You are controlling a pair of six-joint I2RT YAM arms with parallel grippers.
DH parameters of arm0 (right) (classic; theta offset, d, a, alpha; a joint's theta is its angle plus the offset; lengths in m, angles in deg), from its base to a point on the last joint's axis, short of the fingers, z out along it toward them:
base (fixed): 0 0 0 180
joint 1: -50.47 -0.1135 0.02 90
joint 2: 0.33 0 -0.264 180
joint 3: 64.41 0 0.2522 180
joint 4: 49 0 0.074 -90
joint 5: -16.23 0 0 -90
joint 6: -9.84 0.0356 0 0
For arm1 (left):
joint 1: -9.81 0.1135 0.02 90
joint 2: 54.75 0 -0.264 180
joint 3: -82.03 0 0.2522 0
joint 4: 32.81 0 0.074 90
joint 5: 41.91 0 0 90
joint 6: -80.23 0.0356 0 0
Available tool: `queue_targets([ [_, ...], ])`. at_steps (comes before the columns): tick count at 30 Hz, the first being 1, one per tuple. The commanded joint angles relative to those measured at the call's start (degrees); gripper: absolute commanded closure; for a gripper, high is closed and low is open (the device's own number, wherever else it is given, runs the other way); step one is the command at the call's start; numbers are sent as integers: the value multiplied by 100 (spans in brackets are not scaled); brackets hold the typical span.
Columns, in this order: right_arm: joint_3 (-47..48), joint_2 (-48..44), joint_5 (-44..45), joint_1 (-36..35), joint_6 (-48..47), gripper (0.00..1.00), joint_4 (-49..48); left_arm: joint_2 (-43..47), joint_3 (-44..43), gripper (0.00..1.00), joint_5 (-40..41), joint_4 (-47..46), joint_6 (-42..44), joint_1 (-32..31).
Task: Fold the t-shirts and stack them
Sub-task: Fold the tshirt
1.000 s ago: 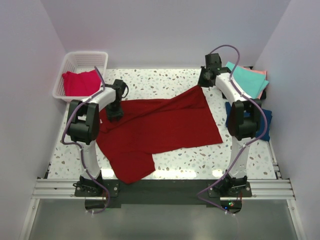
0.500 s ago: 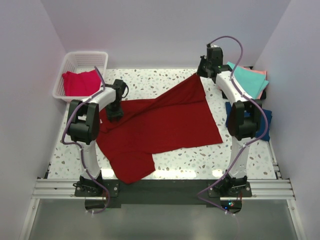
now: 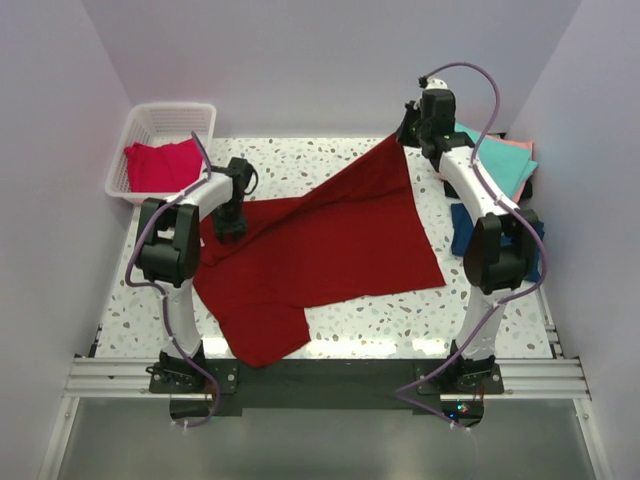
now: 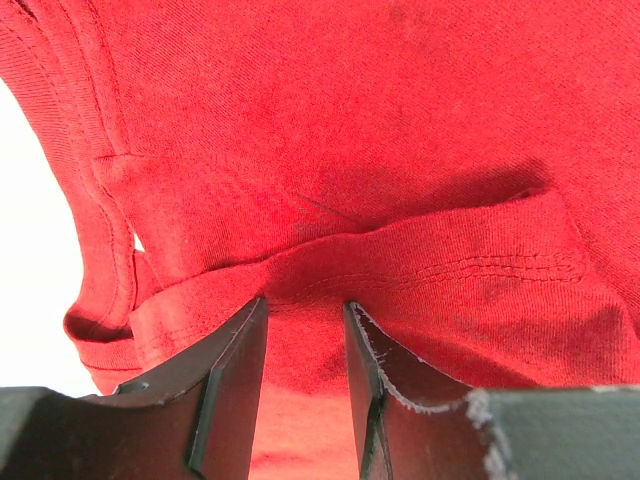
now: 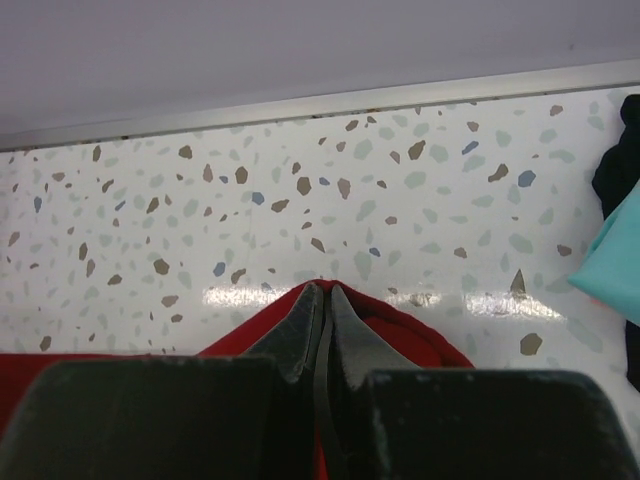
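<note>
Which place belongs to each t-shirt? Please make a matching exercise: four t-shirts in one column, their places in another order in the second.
Column one
1. dark red t-shirt
2. pinkish-red t-shirt
3. teal t-shirt
4. navy t-shirt

Column two
A. in the white basket
B. at the table's right edge, partly hidden by the right arm
C. spread on the table, one corner pinched by the right gripper
D. far right corner, lying on a salmon pink t-shirt

Pairs: 1-C, 2-A, 3-D, 4-B
</note>
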Motion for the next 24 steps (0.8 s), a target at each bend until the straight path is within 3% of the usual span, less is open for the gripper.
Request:
queue_targets([
  [1,-358,-446,230,27,-172,100,253,-837,431,58,-111,-253,-23,68],
  [15,-2493,-1070,625,35,223,100,1828,-749,528,58,-226,-279,-40,32],
  [24,-2811,-1238,1592,35,610,100,2461,-670,739,58,-235,-384,-31,32],
])
